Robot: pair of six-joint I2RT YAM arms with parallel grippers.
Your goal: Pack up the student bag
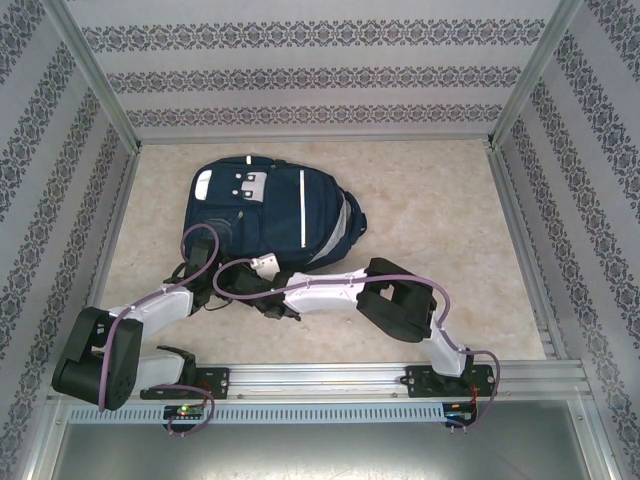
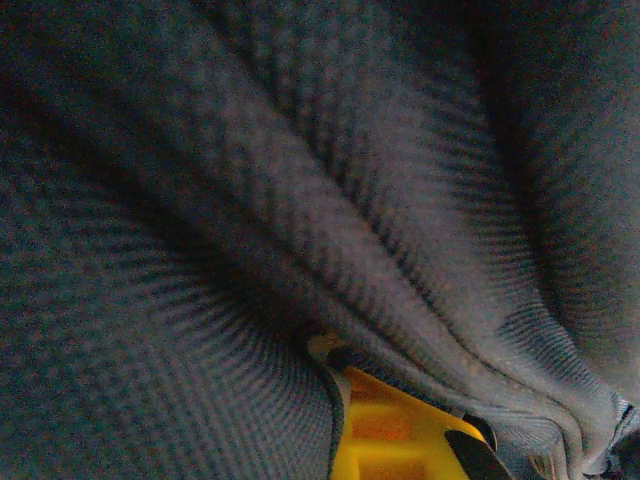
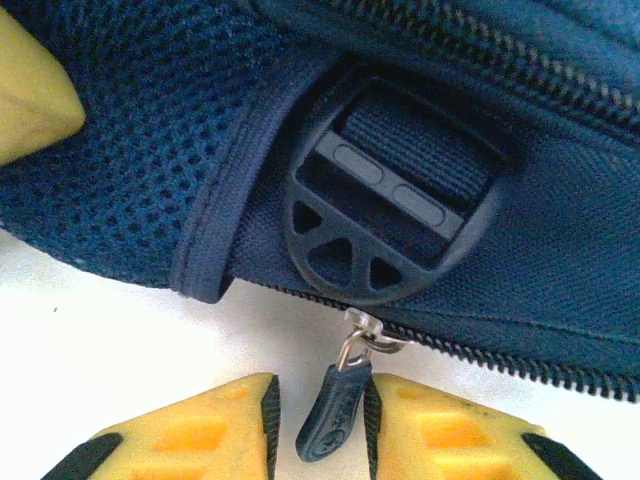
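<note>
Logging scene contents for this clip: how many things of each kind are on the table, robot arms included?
student bag: 1
robot arms: 2 (left arm, right arm)
Total: 3

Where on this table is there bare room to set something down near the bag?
Widest: the table between the student bag and the right wall. Narrower strips lie behind the bag and down its left side. Crowded: its near end, where the left arm and right arm meet.
</note>
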